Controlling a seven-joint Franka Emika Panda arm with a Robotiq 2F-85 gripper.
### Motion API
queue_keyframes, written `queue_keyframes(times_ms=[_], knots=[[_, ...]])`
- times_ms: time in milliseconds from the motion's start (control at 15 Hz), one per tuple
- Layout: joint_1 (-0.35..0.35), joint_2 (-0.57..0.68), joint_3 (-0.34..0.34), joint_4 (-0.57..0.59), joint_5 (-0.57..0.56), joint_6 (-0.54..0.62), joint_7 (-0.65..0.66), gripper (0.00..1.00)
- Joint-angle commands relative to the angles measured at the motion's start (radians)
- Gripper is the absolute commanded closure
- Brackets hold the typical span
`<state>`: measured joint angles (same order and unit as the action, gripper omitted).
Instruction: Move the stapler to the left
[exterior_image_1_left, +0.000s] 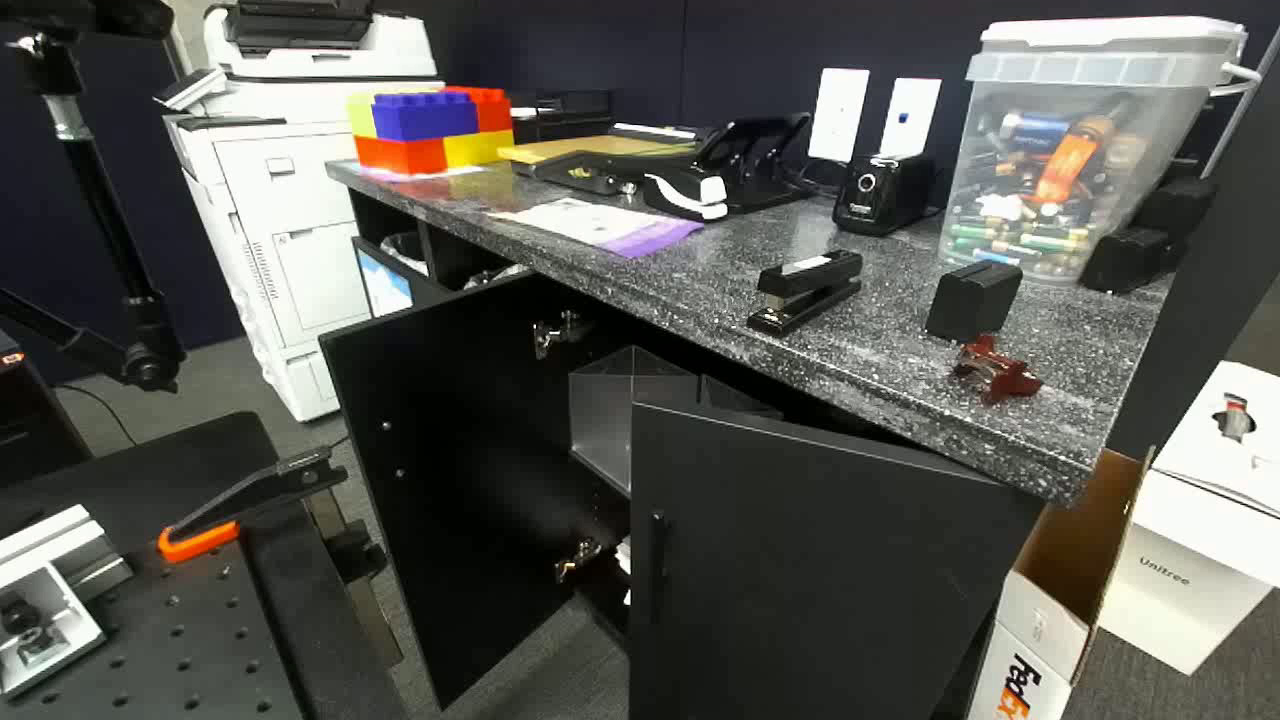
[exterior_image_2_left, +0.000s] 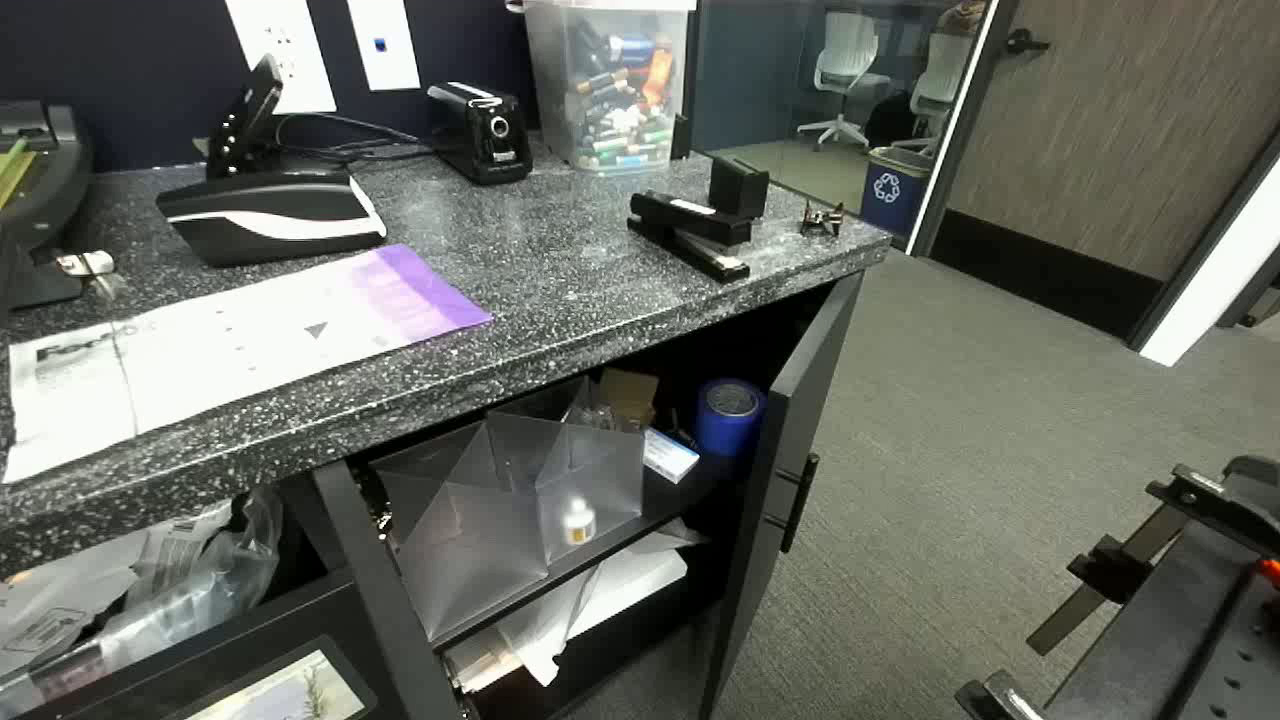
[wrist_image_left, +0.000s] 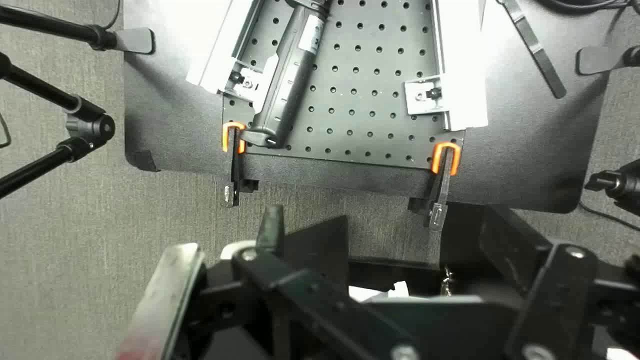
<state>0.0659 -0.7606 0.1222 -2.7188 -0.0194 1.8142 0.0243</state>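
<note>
An office, with copier (exterior_image_1_left: 290, 200) and stapler (exterior_image_1_left: 818, 276)

A dark wall (exterior_image_1_left: 600, 45) backed the speckled countertop (exterior_image_2_left: 560, 265), the black cabinet doors (exterior_image_1_left: 820, 580) beneath stood open, and grey carpet (exterior_image_2_left: 970, 420) ran to a wood-grain door (exterior_image_2_left: 1090, 130).

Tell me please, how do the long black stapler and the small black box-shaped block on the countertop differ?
The long black stapler is low and elongated; the small black box-shaped block is compact. The stapler shows two main parts, with a gap between them at one end; the block looks like one piece. The stapler has a pale strip on top; the block shows none. Both are black and rest on the dark speckled countertop.
</note>
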Motion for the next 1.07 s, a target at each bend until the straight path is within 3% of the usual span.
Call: queue_keyframes(times_ms=[0, 400, 667, 1000], knots=[[0.011, 0.001, -0.009, 0.002, -0.006, -0.001, 0.007, 0.00], [0.000, 0.030, -0.024, 0.017, -0.012, 0.017, -0.006, 0.00], [-0.081, 0.256, -0.079, 0.133, -0.098, 0.194, -0.021, 0.00], [-0.109, 0.542, -0.108, 0.315, -0.119, 0.353, -0.009, 0.00]])
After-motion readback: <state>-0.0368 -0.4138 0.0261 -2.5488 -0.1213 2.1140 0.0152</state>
